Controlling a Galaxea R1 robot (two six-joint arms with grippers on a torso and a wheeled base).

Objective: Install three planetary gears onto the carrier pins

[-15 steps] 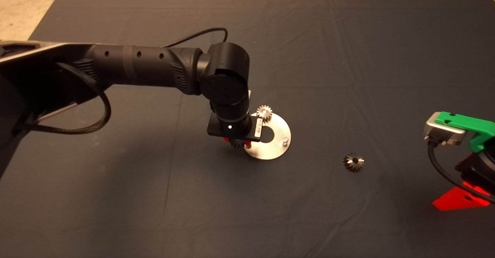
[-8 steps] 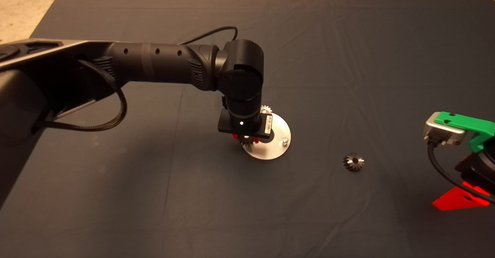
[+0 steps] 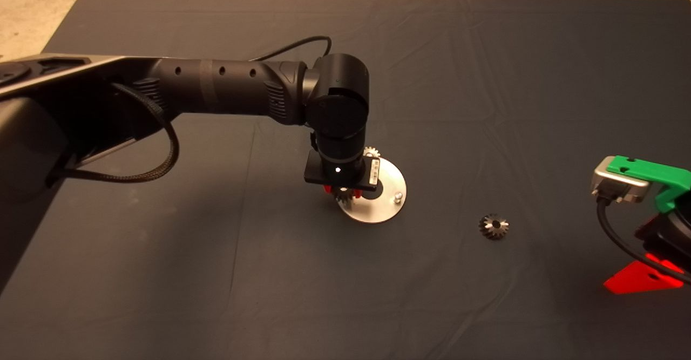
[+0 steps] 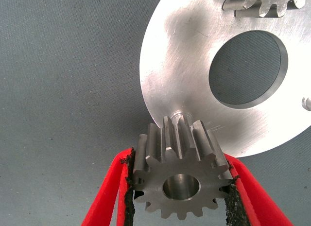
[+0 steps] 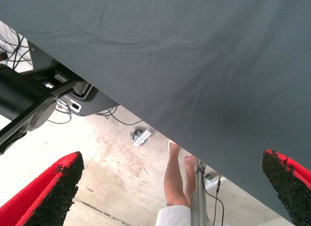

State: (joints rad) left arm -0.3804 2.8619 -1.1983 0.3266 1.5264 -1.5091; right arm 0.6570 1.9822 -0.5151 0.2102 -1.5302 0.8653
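Observation:
A shiny metal disc (image 3: 386, 206) with a large centre hole lies mid-mat. My left gripper (image 3: 343, 191) hangs over the disc's near-left rim, shut on a silver gear (image 4: 179, 180) that sits just above a carrier pin (image 4: 180, 114) on the disc (image 4: 184, 70). A second gear (image 3: 370, 151) sits on the far pin, also seen in the left wrist view (image 4: 265, 3). A bare pin (image 3: 398, 195) stands at the disc's right. A third, darker gear (image 3: 493, 226) lies on the mat to the right. My right gripper (image 3: 642, 279) is parked open at the lower right edge.
The dark mat (image 3: 486, 79) is wrinkled, with bare floor (image 3: 32, 20) beyond its far-left edge. In the right wrist view a person's legs (image 5: 177, 180) and cables show past the mat's edge.
My left arm moved right with the gear, from beside the disc's left rim to over its near-left pin, then settled. The right arm has not moved.

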